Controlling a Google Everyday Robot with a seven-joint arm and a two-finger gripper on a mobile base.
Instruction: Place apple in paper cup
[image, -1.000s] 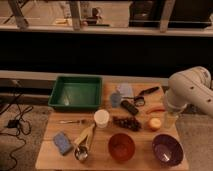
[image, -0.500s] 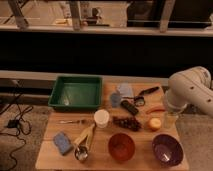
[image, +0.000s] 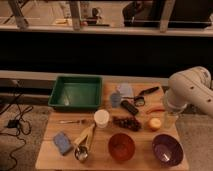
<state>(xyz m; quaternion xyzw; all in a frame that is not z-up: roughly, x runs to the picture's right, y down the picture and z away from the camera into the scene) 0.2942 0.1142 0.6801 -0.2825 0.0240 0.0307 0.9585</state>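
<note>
Right side of the bench (image: 100, 158), near half: the small round yellow-orange apple (image: 155, 123) sits free on the wood. It lies between the dark bunch of grapes (image: 126, 122) on its left and my gripper (image: 170, 119) just to its right. The gripper hangs high over the bench off the white arm with its jaws wide and nothing in them, not on the apple yet. The small plain white paper cup (image: 101, 118) stands upright left of the grapes, mouth up, well apart from the apple.

Handling guess: the apple is stiff, smooth-skinned and fairly solid. It'll roll if nudged sideways and can squirt out of a glancing pinch. I'd come straight down and close across its widest girth, jaws either side of the middle, not up near the top. The grapes sit close on the left, so I'd run the jaw line near–far to stay off them. The cup looks light and about as wide as the fruit, so release low and centred or it tips.
</note>
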